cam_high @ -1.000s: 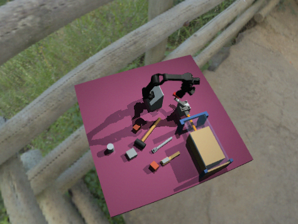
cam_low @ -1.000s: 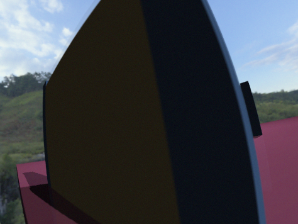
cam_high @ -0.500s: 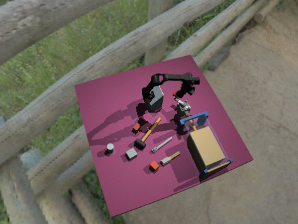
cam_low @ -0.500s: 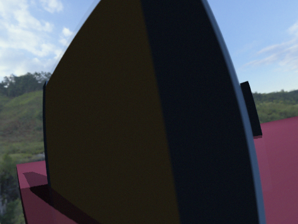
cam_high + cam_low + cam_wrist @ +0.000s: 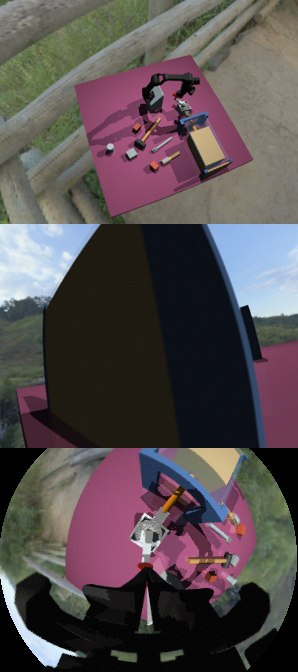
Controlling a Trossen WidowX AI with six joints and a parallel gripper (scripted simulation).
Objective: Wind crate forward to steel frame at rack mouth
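The winch (image 5: 184, 107) (image 5: 149, 530) stands on the bench with the red-knobbed handle (image 5: 178, 100) (image 5: 146, 551) seated on top. The handle's arm points away from the cubby. My gripper (image 5: 178, 95) (image 5: 146, 571) is shut with nothing visible between the fingertips, which are close by the red knob; contact is unclear. An orange strap (image 5: 194, 128) (image 5: 173, 500) runs from the winch through the blue frame (image 5: 201, 115) (image 5: 150, 469) to the tan crate (image 5: 207, 146) (image 5: 202, 459). The crate looks flat, with a gap between its front and the frame. A dark brown surface (image 5: 107, 334) fills the exterior view.
A mallet (image 5: 151, 129) (image 5: 204, 561), a wrench (image 5: 163, 145) (image 5: 220, 532), a brush (image 5: 173, 156), a grey block (image 5: 131, 153), a white cylinder (image 5: 110, 148) and two orange-red cubes (image 5: 136, 127) (image 5: 154, 166) lie to the cubby's left in the top view.
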